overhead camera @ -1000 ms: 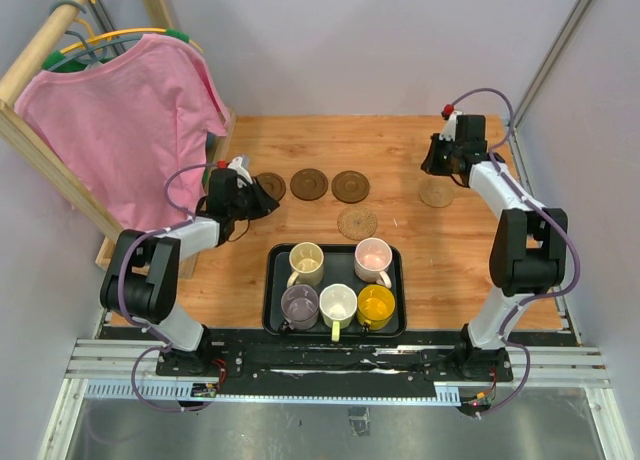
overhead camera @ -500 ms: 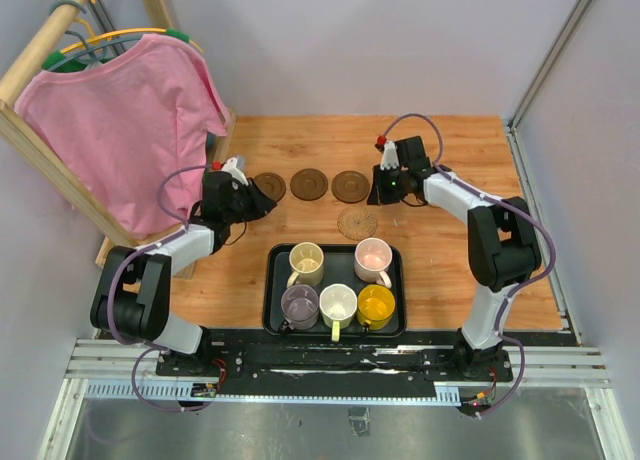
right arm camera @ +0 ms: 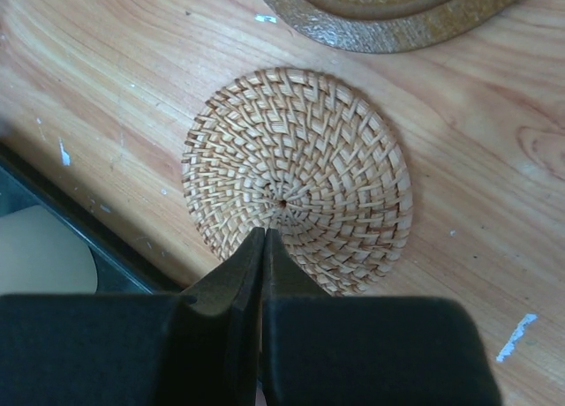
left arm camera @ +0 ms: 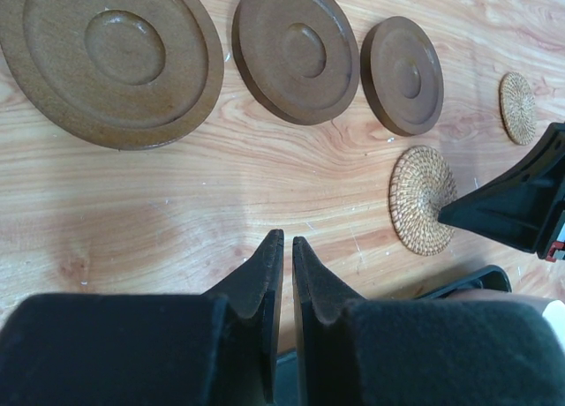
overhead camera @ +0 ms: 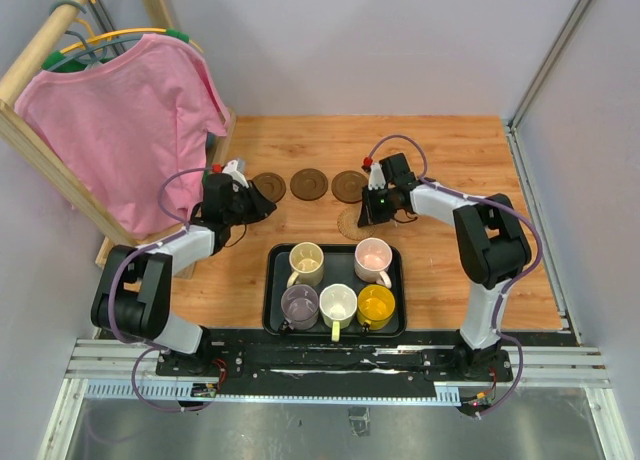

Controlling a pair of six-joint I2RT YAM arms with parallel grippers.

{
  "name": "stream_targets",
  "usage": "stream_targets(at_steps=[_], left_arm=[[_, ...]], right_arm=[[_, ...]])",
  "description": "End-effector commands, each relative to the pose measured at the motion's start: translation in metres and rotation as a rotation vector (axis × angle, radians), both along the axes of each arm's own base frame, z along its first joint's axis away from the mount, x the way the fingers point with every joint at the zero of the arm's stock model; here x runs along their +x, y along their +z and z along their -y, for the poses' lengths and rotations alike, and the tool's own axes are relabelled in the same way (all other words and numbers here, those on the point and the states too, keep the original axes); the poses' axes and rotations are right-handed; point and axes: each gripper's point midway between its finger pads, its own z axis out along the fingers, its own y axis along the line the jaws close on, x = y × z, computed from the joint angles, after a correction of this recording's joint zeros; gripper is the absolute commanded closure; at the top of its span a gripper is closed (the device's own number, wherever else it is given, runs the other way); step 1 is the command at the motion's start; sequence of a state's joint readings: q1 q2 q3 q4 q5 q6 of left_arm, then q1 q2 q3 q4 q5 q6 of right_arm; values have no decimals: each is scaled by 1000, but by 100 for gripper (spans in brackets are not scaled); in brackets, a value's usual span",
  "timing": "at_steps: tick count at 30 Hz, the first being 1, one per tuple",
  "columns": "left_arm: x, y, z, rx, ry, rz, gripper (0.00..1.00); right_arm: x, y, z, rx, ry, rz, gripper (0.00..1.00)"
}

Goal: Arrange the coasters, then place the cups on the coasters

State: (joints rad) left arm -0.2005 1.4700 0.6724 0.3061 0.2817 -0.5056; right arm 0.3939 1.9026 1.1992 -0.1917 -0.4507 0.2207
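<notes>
Right wrist view is showing the right gripper point(right arm camera: 263, 240), jaws shut and empty, pointing at the centre of the tan round woven coaster point(right arm camera: 309, 172), which is lying just beyond the far edge of the black rectangular tray point(overhead camera: 338, 263), nearer this arm

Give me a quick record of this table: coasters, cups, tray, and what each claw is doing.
brown coasters: three, in a row on the far side of the table
woven coasters: two; one below the right claw, the other lying apart on bare wood
cups: five, all on the tray, none on a coaster
tray: black, near the arm bases
right claw: shut, tips over the woven centre
left claw: slightly open, empty
</notes>
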Motion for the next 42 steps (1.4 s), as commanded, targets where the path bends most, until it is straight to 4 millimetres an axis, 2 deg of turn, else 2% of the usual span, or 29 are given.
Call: stream_targets(at_steps=[1, 6, 12, 17, 24, 29, 37, 42], left_arm=[[1, -2, 3, -8, -3, 4, 86], [1, -5, 3, -7, -4, -4, 86], [1, -7, 4, -7, -7, -11, 86], [2, -7, 4, -8, -7, -10, 86], [3, -5, 5, -5, -14, -9, 86], [3, -5, 5, -2, -18, -11, 86], [1, -3, 2, 12, -13, -8, 86], [0, -3, 2, 18, -14, -6, 86]], right_arm=[[-9, -17, 6, -56, -29, -50, 99], [-12, -29, 30, -159, -113, -80, 99], [-7, -33, 63, -238, -234, -98, 99], [2, -31, 95, -303, -328, -101, 99], [24, -25, 125, -321, -406, -91, 99], [51, -14, 130, -327, -393, -59, 99], [84, -16, 122, -324, -358, -50, 99], [96, -20, 120, -326, -357, -49, 99]])
